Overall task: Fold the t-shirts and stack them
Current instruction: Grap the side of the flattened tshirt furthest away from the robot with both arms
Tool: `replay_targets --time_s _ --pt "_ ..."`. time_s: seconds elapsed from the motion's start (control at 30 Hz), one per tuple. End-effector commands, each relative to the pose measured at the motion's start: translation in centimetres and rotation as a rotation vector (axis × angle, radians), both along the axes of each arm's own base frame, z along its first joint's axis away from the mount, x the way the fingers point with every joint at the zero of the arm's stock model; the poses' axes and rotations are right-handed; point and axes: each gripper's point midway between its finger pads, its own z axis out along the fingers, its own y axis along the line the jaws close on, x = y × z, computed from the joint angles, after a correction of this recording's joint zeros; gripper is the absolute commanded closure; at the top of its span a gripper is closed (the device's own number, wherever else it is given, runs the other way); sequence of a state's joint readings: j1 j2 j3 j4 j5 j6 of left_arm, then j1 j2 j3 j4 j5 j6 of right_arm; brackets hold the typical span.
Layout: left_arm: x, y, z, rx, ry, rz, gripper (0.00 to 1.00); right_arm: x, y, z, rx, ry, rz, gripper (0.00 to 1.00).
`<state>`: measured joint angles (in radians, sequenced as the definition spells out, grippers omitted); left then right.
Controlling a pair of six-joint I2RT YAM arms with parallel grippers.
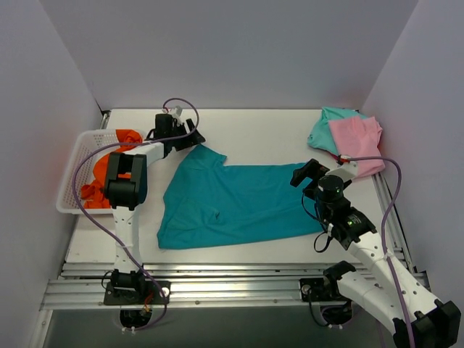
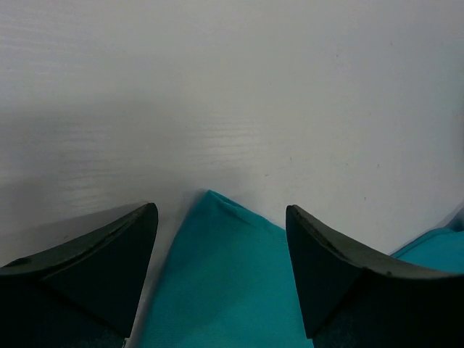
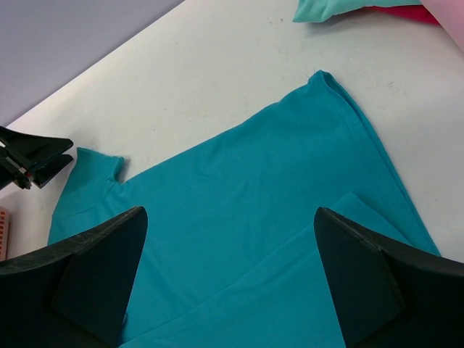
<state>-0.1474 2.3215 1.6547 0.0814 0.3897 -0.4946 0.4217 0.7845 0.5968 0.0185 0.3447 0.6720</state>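
1. The teal t-shirt (image 1: 232, 206) lies spread on the middle of the white desk (image 1: 268, 127), with one pointed corner reaching toward the far left.
2. The left fingers (image 2: 109, 254) stand open, one on each side of that corner. The cloth tip sits between them, and neither finger presses on it.
3. The right fingers (image 3: 362, 268) are wide open above the shirt's right end and hold nothing. In the right wrist view a folded layer shows on the cloth below them.
4. The pink t-shirt (image 1: 357, 141) lies on the mint-green t-shirt (image 1: 326, 127) at the far right corner of the desk, apart from the teal one.
5. The orange t-shirt (image 1: 129, 137) is bunched inside the white basket (image 1: 72, 174) at the left edge, partly hidden by the left arm.
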Motion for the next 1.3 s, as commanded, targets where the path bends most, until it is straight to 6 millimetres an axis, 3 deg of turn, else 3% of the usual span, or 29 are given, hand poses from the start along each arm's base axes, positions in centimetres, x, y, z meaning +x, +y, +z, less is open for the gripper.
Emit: replay_targets --time_s 0.0,0.2,0.3,0.67,0.7,0.83,0.87,0.93,0.97,1.03,1.07,1.27 --pt "-2.4 -0.9 -1.8 0.036 0.088 -0.008 0.19 0.1 -0.4 0.3 -0.011 -0.012 -0.021 0.05" --pt "-3.4 -1.1 -3.1 0.1 0.136 0.001 0.24 0.0 -0.5 0.0 -0.009 -0.002 -0.03 0.05" --pt "-3.5 -0.8 -3.6 0.113 0.151 0.012 0.33 -0.1 -0.6 -0.1 -0.01 0.001 -0.036 0.05" --pt "-3.5 -0.6 -4.3 0.124 0.171 0.022 0.89 0.6 -0.9 -0.9 -0.017 0.005 -0.068 0.04" --pt "-3.5 -0.7 -4.2 0.121 0.17 0.019 0.95 1.0 -0.8 -1.6 -0.026 0.024 -0.071 0.04" --pt "-3.8 -0.3 -3.5 0.132 0.157 0.021 0.98 3.8 -0.5 -2.8 -0.029 0.053 -0.087 0.04" --pt "-4.0 0.0 -3.3 0.137 0.153 0.029 0.98 4.8 -0.9 -4.6 -0.036 0.106 -0.097 0.04" --pt "-4.0 0.5 -3.1 0.148 0.143 0.044 0.98 6.9 -1.3 -5.0 -0.022 0.109 -0.108 0.04" --pt "-4.1 0.7 -3.0 0.15 0.14 0.047 0.98 7.7 -1.7 -7.1 -0.035 0.169 -0.119 0.04" --pt "-4.2 1.1 -2.8 0.156 0.135 0.058 0.98 9.8 -2.7 -7.2 -0.036 0.17 -0.155 0.05" --pt "-4.1 1.0 -2.8 0.151 0.125 0.057 0.98 10.4 -3.1 -8.9 -0.071 0.216 -0.168 0.05" --pt "-4.1 1.0 -3.4 0.14 0.129 0.052 0.98 14.7 -5.3 -10.0 -0.152 0.251 -0.264 0.06"
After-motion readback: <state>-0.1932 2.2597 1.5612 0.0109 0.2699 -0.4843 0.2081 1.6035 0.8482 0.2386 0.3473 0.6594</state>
